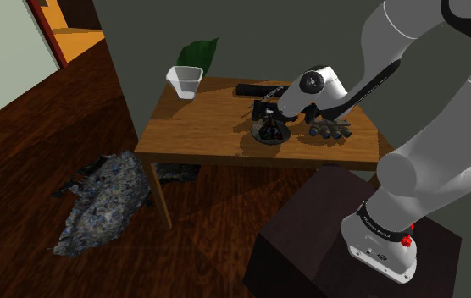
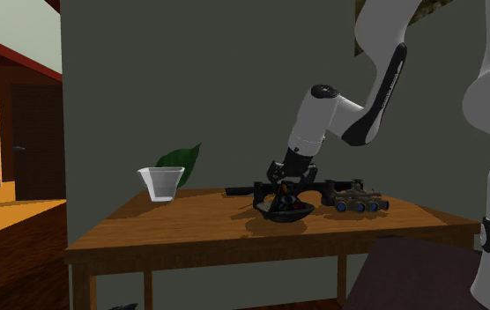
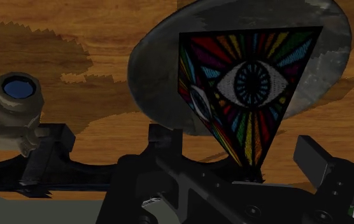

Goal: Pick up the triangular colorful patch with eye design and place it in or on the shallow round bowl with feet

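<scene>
My gripper (image 2: 280,185) hung low over the round bowl (image 2: 283,211) near the middle of the second exterior view, on the wooden table (image 2: 181,225). Its fingers (image 3: 165,141) stood wide apart. In the wrist view, the triangular rainbow patch (image 3: 252,83) with its eye showed against the grey bowl, its point between the fingers, neither touching it. A clear cup (image 1: 185,81) sat upper left of the bowl in the shoulder view, well apart.

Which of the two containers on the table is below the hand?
The dark shallow round bowl, under the black hand; the pale translucent cup stands apart at the wooden table's corner.
</scene>
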Robot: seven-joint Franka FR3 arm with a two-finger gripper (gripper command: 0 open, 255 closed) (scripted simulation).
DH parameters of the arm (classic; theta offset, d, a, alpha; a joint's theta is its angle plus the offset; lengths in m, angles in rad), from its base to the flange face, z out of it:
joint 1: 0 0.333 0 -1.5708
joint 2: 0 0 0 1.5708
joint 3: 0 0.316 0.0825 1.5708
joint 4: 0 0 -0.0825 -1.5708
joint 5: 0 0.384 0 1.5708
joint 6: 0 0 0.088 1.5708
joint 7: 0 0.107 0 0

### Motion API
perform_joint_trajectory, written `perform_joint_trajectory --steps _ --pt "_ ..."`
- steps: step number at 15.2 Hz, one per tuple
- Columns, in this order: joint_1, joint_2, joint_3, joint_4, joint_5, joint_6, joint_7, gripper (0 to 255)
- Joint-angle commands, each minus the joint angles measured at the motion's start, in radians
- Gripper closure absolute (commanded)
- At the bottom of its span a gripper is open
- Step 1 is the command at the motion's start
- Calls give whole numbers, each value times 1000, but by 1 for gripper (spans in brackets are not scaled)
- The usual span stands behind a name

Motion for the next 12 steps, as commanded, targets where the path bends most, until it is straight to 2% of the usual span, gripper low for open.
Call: perform_joint_trajectory --steps 1,4,12 --pt "1 -50 1 -36 67 11 -59 0" --pt "10 -198 6 -144 315 38 -277 0" --pt "14 -198 2 -144 315 38 -276 0"
